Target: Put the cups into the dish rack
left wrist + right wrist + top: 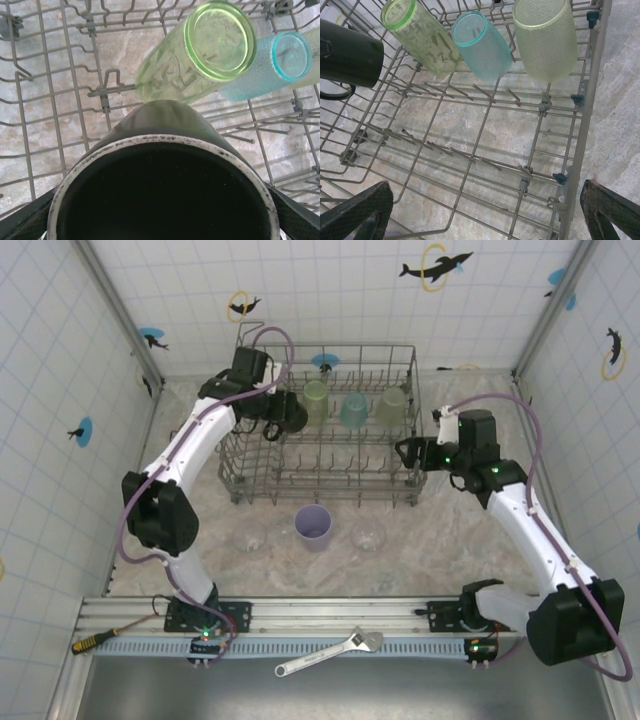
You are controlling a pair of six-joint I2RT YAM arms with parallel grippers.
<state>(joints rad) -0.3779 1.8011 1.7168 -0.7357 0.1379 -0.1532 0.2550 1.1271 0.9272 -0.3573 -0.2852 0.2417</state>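
Observation:
The grey wire dish rack [405,495] stands mid-table. Along its back row lean a green cup [316,400], a teal cup [354,408] and a pale yellow-green cup [392,405]. My left gripper [272,422] is shut on a black cup [292,415] over the rack's back left. From the left wrist, the black cup [162,195] sits between the fingers [22,225] above the tines, beside the green cup [200,55]. My right gripper [408,453] hangs open at the rack's right wall, nothing between its fingers [355,215]. On the table in front stand a clear cup [250,535], a lavender cup [313,527] and another clear cup [368,534].
A wrench [330,652] and a yellow-handled screwdriver [95,640] lie on the rail at the near edge. Tiled walls close in the left, back and right sides. The rack's front rows [470,155] hold bare tines.

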